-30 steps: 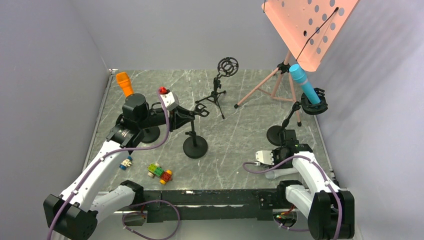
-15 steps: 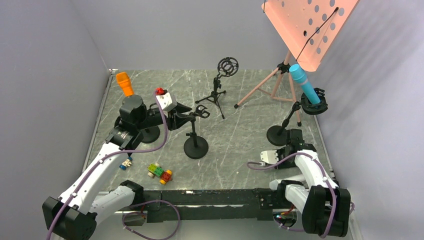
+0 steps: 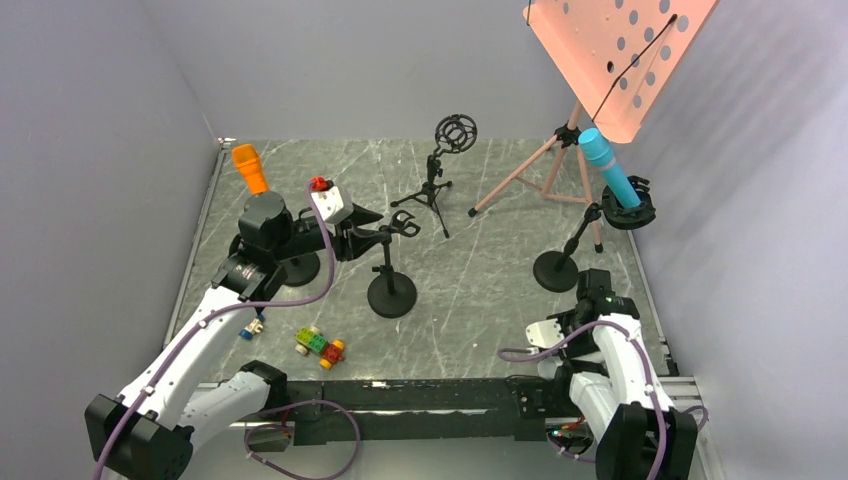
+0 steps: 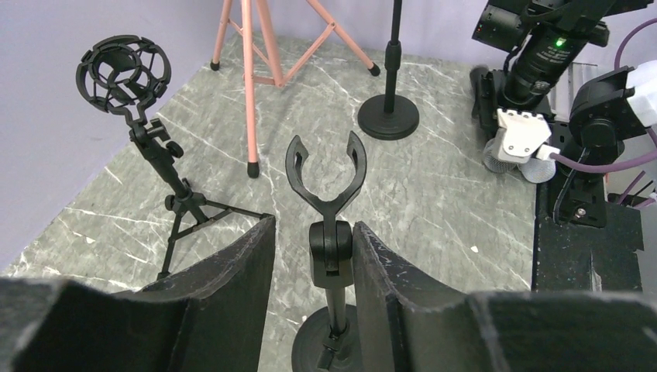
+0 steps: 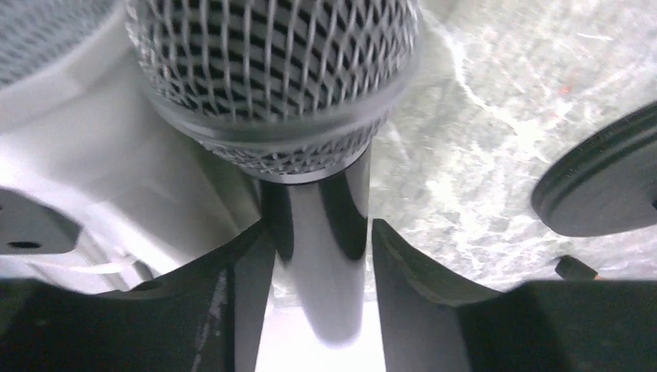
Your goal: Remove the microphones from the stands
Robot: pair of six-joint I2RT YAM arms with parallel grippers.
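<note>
Microphone sits inside right claw, handle along claw, head out ahead; I can't tell gripped or slack. Left claw, part open, straddles neck of empty stand.

On my feed the desk is grey marble streaked with white veins. The microphone has a silver wire-mesh head and a glossy dark handle. The clip stand is black. The orange mic and the turquoise mic are plain-coloured. The music stand is salmon pink, dotted with round holes. The toy bricks are green, red and yellow, and the cable is purple.
</note>
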